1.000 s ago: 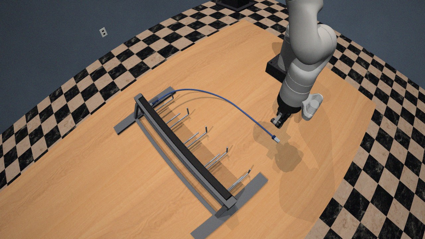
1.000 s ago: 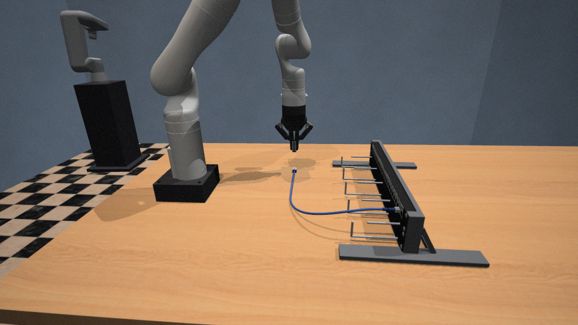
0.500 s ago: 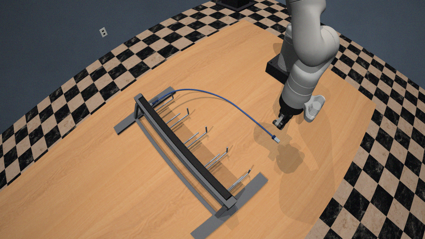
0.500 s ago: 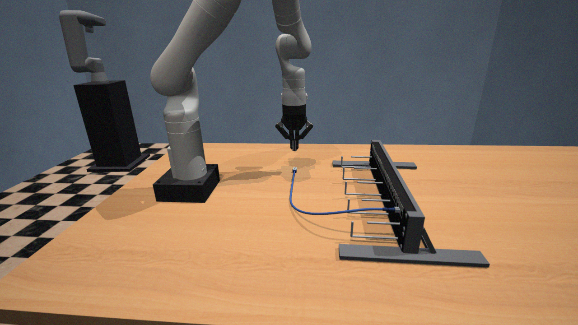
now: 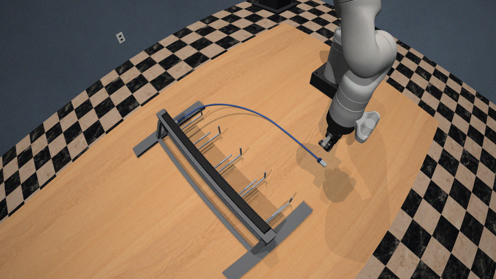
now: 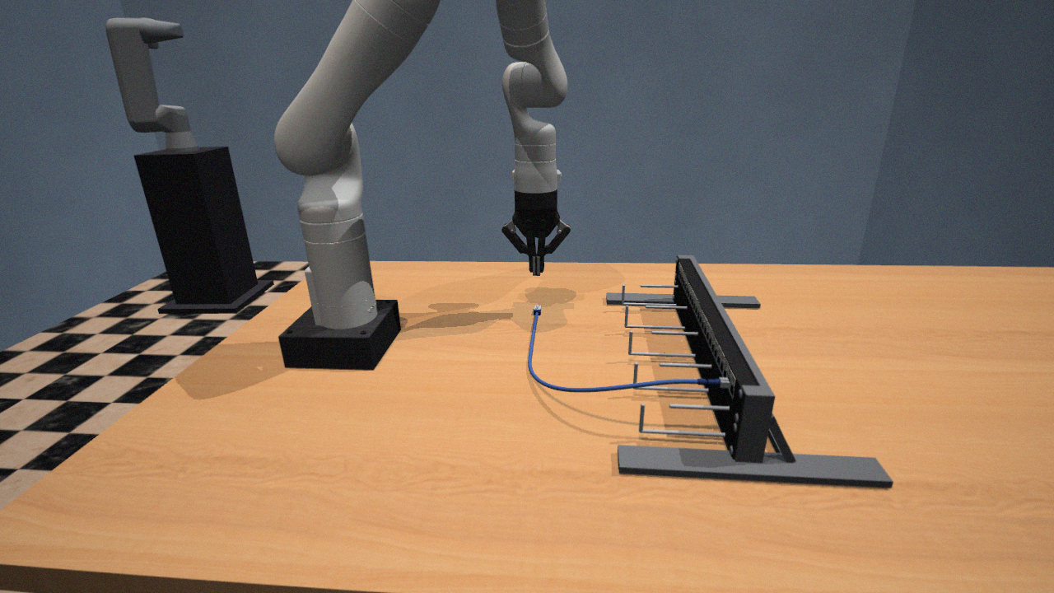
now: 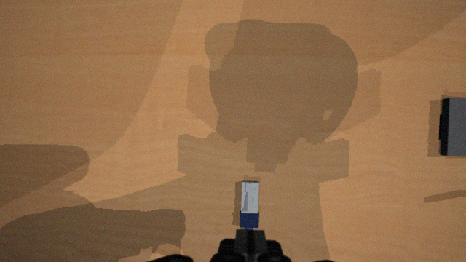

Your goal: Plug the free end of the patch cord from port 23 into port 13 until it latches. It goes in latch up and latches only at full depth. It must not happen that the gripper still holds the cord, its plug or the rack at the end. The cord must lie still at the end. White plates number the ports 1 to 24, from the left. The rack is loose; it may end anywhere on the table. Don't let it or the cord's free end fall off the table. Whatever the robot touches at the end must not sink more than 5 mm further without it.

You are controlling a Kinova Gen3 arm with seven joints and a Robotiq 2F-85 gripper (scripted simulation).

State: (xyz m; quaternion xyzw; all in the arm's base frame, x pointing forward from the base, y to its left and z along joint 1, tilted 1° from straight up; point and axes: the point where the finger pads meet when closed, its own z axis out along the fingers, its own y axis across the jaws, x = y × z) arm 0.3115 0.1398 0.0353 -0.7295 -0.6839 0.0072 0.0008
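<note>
A blue patch cord (image 5: 263, 116) (image 6: 589, 388) runs from a port near one end of the black rack (image 5: 214, 175) (image 6: 718, 335) and curves across the table. Its free plug (image 5: 321, 162) (image 6: 537, 309) (image 7: 250, 196), clear with a blue boot, lies flat on the wood. My gripper (image 5: 327, 147) (image 6: 536, 271) (image 7: 249, 249) is shut on nothing. It points straight down and hangs a little above the table, close by the plug's boot end and not touching it. The port numbers do not show in any view.
The rack stands on two flat grey feet (image 5: 270, 239) (image 6: 752, 465) (image 7: 455, 127), with thin metal cable rods (image 5: 211, 136) (image 6: 663, 353) sticking out toward the cord. The robot base (image 5: 322, 83) (image 6: 338, 335) is near the table's far edge. A black pedestal (image 6: 195, 221) stands on the floor.
</note>
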